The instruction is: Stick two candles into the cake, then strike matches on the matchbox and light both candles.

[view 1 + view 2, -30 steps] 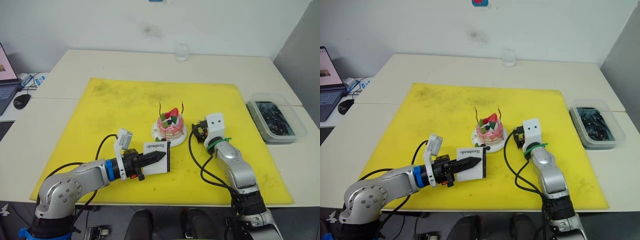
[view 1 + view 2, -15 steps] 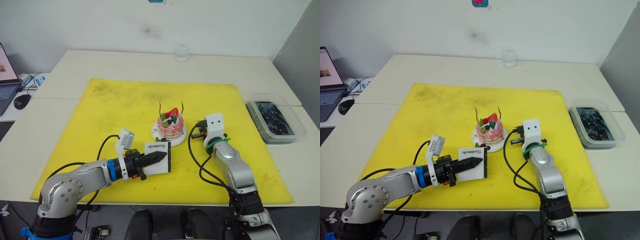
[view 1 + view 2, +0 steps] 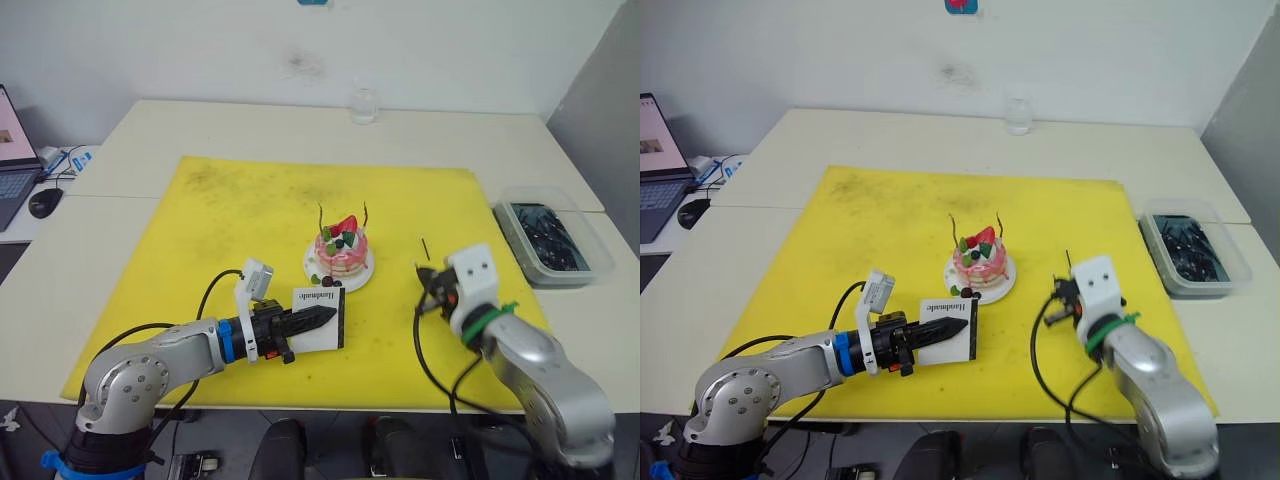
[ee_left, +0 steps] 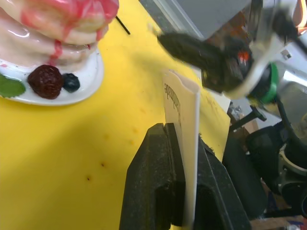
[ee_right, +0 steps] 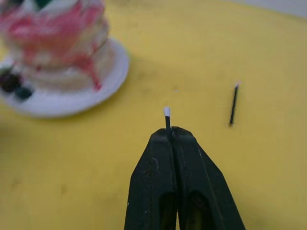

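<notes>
Left gripper (image 3: 318, 318) fingers clamp the matchbox (image 3: 322, 316); right gripper (image 5: 169, 130) fingers pinch a match (image 5: 167, 118) by a short stub. Risk: match slips or snaps when struck.

- An office or lab room set up as a robot test bench, not a home kitchen.
- Several plain cream rectangular tables (image 3: 250, 125) are pushed together against a bare white wall (image 3: 200, 45) across the top of the frame.
- An open laptop (image 3: 12, 165) sits at the far left edge, with a black computer mouse (image 3: 44, 203) and loose cables beside it.
- A large flat yellow mat (image 3: 240, 215) covers the middle of the tables as a work surface.
- A clear plastic bin of dark small parts (image 3: 552, 237) stands at the right edge.
</notes>
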Available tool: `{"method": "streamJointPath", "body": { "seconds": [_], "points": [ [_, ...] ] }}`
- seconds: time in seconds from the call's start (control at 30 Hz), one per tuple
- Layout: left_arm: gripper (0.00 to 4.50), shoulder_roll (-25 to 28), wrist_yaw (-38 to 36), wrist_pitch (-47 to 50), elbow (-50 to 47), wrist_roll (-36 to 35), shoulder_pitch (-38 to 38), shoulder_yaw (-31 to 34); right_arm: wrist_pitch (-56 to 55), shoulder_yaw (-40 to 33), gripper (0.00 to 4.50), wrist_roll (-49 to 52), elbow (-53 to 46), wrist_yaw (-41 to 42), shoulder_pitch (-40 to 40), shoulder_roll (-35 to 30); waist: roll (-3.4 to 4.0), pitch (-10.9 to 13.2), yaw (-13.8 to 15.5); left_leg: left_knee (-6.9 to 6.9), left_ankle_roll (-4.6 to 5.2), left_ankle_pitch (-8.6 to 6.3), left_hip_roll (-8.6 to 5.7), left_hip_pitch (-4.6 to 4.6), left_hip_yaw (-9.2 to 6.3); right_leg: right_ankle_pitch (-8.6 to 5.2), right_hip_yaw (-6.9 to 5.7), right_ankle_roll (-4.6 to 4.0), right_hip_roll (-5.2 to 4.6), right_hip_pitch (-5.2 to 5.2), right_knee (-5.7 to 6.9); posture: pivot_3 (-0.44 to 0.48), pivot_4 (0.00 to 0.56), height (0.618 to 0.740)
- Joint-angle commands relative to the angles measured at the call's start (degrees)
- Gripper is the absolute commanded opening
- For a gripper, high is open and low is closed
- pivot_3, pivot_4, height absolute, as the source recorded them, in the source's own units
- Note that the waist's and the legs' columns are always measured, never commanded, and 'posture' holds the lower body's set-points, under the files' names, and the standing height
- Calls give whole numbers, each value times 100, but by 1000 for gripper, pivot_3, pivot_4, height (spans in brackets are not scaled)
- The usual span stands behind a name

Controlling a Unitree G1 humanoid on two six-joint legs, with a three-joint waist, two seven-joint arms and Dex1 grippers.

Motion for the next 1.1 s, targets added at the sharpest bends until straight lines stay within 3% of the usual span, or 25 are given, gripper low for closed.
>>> {"method": "streamJointPath", "body": {
  "seconds": [0.03,0.17,0.4,0.5,0.67,1.1],
  "points": [
    [0,81,-183,-31,-105,19,-79,-45,-615,128,23,46,-337,249,339,-188,0,0,-42,0,0,0,0,3,2,0,2,0,0,0,3,0,150,740],
    [0,124,-265,-33,-41,78,-170,-103,-1458,333,23,-70,142,329,752,-113,-1,-1,-63,16,0,0,-2,13,3,-1,6,-1,0,-1,36,0,150,740],
    [0,106,-311,-41,-1,178,-251,-154,-2306,416,23,-203,1071,322,782,51,-1,-1,-60,71,1,0,-1,8,-3,-5,3,-7,1,1,73,0,150,740],
    [0,92,-311,-37,-57,203,-194,-155,-2562,405,668,-254,1310,350,781,80,-1,-1,-60,79,1,0,-2,6,-1,-4,7,-7,-1,2,73,0,150,740],
    [0,86,-282,-27,-108,187,-148,-132,-2929,451,2430,-356,1493,421,772,30,-1,-1,-59,77,1,0,1,6,-4,-4,3,-7,0,2,74,0,150,740],
    [0,56,-261,-1,-58,173,-213,-150,-3595,566,2430,-708,1968,431,720,49,-1,-1,-58,78,1,0,0,6,-3,-4,5,-7,0,2,76,0,150,740]
  ]
}}
